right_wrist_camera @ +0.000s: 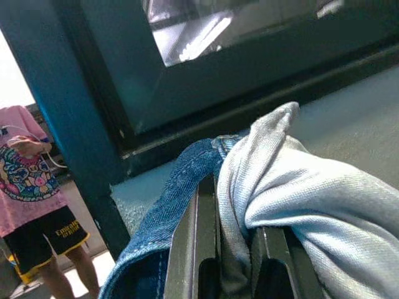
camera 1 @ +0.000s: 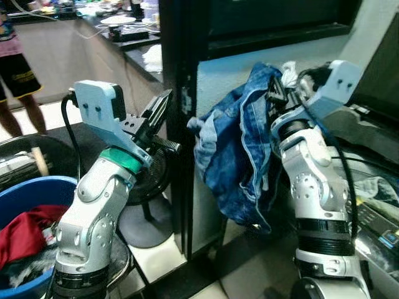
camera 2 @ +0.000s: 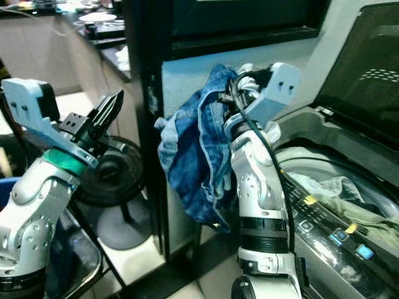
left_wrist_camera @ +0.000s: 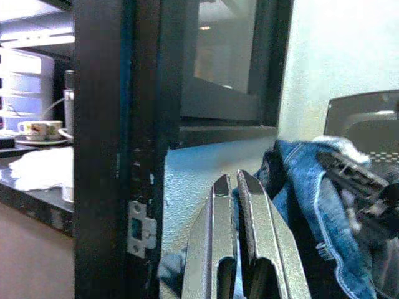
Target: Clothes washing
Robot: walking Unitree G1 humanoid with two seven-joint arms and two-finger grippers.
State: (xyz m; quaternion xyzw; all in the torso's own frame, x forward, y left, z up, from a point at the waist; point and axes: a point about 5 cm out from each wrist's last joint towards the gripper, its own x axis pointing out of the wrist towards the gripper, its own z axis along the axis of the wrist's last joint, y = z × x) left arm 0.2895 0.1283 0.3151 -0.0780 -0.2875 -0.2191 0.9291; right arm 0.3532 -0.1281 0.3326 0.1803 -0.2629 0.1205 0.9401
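While the jeans (camera 2: 196, 168) are clamped with a pale cloth (right_wrist_camera: 299, 180) in the right gripper (camera 1: 278, 93), they are held high, beside the open washing machine (camera 2: 336, 187), presumably for loading. Left gripper (camera 1: 156, 118) is raised idle, fingers pressed together, nothing held.

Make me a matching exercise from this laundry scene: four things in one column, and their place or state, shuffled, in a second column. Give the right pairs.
Things
1. denim garment
2. blue basin
3. washing machine
4. left gripper

Place or state
A. lid raised, clothes inside the drum
B. fingers together, holding nothing
C. hanging from the right gripper
D. beside the left arm, with a red cloth in it

Pairs: 1-C, 2-D, 3-A, 4-B
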